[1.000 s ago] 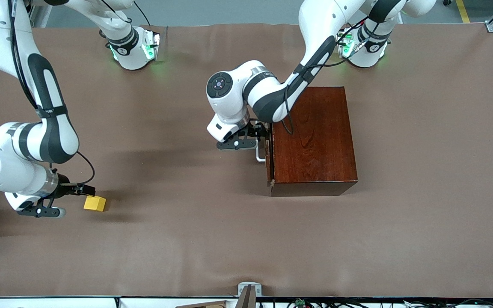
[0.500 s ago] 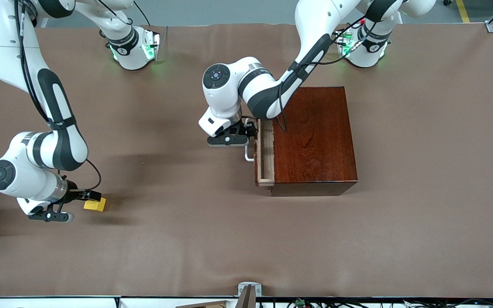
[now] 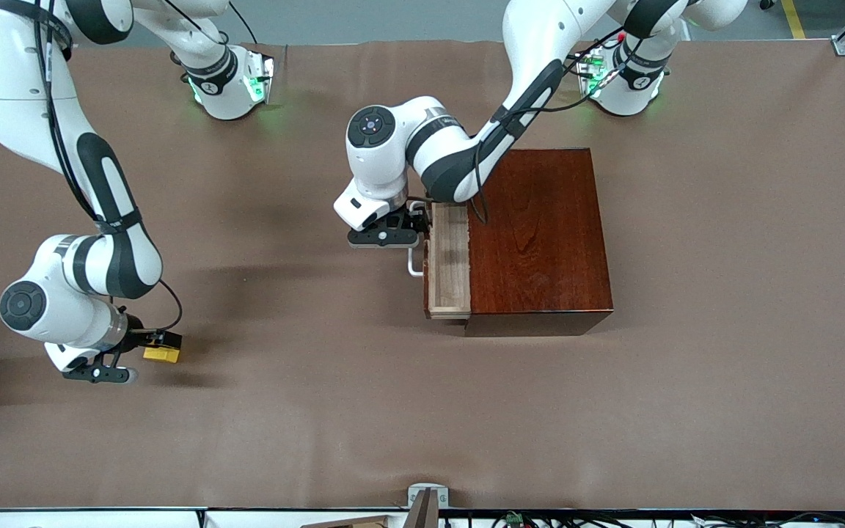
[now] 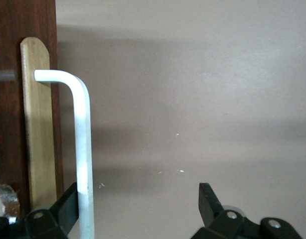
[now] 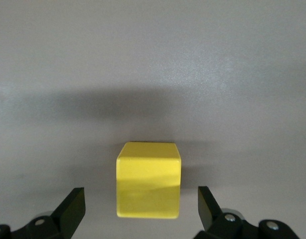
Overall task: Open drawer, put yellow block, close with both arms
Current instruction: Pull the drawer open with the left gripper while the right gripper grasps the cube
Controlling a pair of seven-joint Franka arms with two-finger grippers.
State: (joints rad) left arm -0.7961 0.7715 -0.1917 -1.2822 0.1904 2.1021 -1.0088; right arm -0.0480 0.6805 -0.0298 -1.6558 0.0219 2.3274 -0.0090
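Drawer (image 3: pixel 449 260): pale wood tray, partly out of glossy box (image 3: pixel 536 238), white bar handle (image 4: pixel 83 149) inside left gripper's (image 4: pixel 138 211) spread fingers. Smooth yellow block (image 5: pixel 148 180) sits on the bench (image 3: pixel 320 411), lined up between right gripper's (image 5: pixel 141 211) spread fingers.

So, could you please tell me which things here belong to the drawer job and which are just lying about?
Belongs to the job:
- drawer, partly open
- yellow block
- left gripper, open at the handle
- right gripper, open around the block

Just there:
- brown table cover

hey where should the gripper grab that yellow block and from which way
Grip the yellow block across its two flat, parallel side faces, coming straight down from above. It sits square on the table, apart from the wooden box, centred between the open fingers of the right gripper, so probably no turning is needed.
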